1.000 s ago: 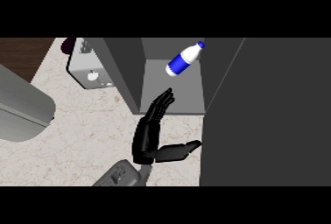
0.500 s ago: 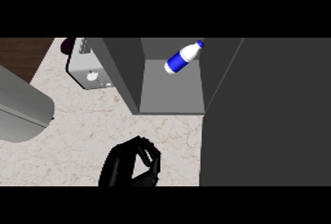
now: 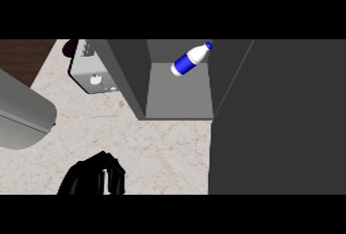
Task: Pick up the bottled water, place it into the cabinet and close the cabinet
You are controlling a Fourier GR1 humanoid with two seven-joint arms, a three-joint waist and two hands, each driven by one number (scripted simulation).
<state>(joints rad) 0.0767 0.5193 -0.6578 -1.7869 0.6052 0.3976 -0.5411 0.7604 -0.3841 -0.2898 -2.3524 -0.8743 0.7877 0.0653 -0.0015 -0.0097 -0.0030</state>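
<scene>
Down near the counter's near edge, one black hand (image 3: 94,176) is hanging with fingers curled and holding nothing; which hand it is I cannot tell. Farther back, the bottled water (image 3: 188,59) is already lying tilted inside the cabinet (image 3: 179,103), whose dark door (image 3: 277,114) is standing open at right, so only the closing is remaining.

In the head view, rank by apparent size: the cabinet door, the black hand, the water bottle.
1. cabinet door
2. black hand, partly cut off by the view's lower edge
3. water bottle
</scene>
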